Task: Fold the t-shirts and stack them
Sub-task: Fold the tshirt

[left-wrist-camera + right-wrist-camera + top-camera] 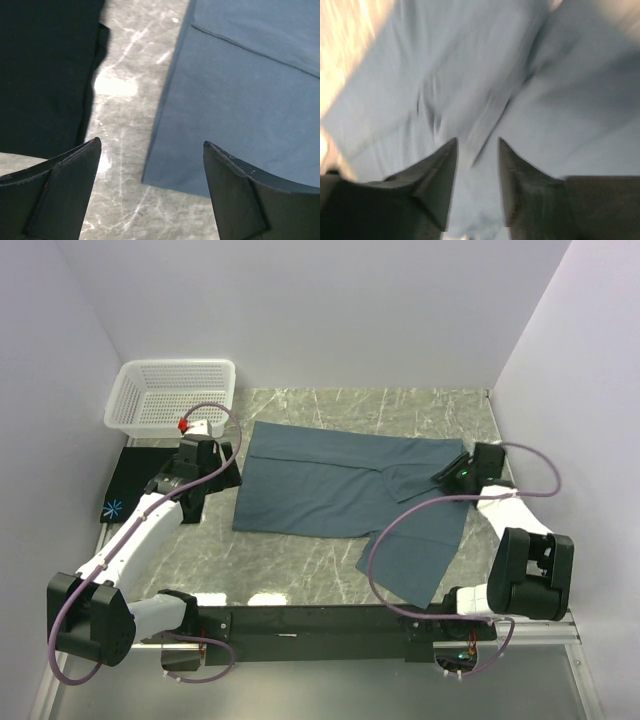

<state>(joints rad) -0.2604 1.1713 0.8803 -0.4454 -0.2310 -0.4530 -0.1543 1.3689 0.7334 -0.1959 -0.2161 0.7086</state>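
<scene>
The slate-blue t-shirt [330,490] lies spread on the marble table, with its right part folded and hanging toward the near edge. The black t-shirt [135,485] lies folded at the far left, its light-blue starburst print [113,507] showing. My left gripper [218,475] is open and empty, held over the gap between the black shirt [45,75] and the left edge of the blue shirt [240,100]. My right gripper [448,470] hovers over the blue shirt's right part [485,75]. Its jaws stand partly apart with nothing between them, and that view is blurred.
A white lattice basket [175,390] stands at the back left corner. White walls close the table on the left, back and right. Bare marble [300,565] shows in front of the blue shirt, and between the two shirts [120,125].
</scene>
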